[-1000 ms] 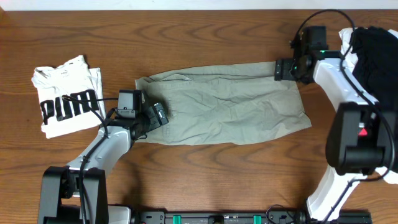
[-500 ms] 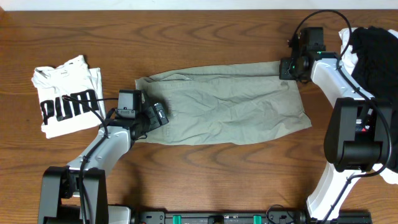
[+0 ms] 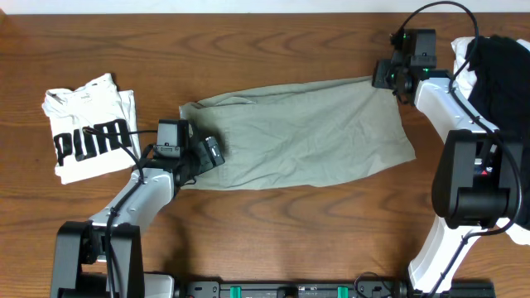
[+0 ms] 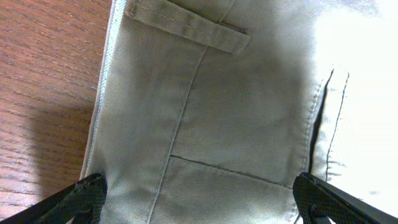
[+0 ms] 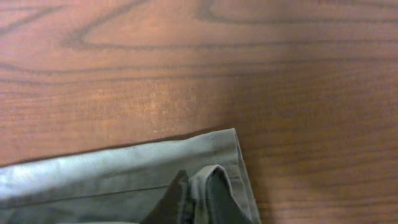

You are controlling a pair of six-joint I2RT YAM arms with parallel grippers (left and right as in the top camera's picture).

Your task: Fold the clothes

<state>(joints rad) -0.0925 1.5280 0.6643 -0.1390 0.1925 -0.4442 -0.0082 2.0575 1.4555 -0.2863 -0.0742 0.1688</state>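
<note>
The clothes are khaki grey-green shorts [image 3: 298, 136], spread lengthwise across the middle of the table. My left gripper [image 3: 211, 153] hovers over their left, waistband end. In the left wrist view it [image 4: 199, 190] stands open, and its two black fingertips [image 4: 90, 193] straddle a wide stretch of the shorts [image 4: 236, 124] near a belt loop. My right gripper [image 3: 383, 76] is at the far right corner of the leg hem. The right wrist view shows it [image 5: 199, 208] shut on a pinched-up fold of the shorts [image 5: 112, 177], just inside the hem corner.
A folded white T-shirt with black PUMA lettering [image 3: 87, 128] lies at the left. A heap of black and white garments [image 3: 497, 66] sits at the right edge, behind my right arm. Bare wood table [image 3: 248, 41] surrounds the shorts.
My right gripper has shut on the hem corner and moved toward the table's far edge, drawing that corner up and flattening the leg. The left arm has not moved.
</note>
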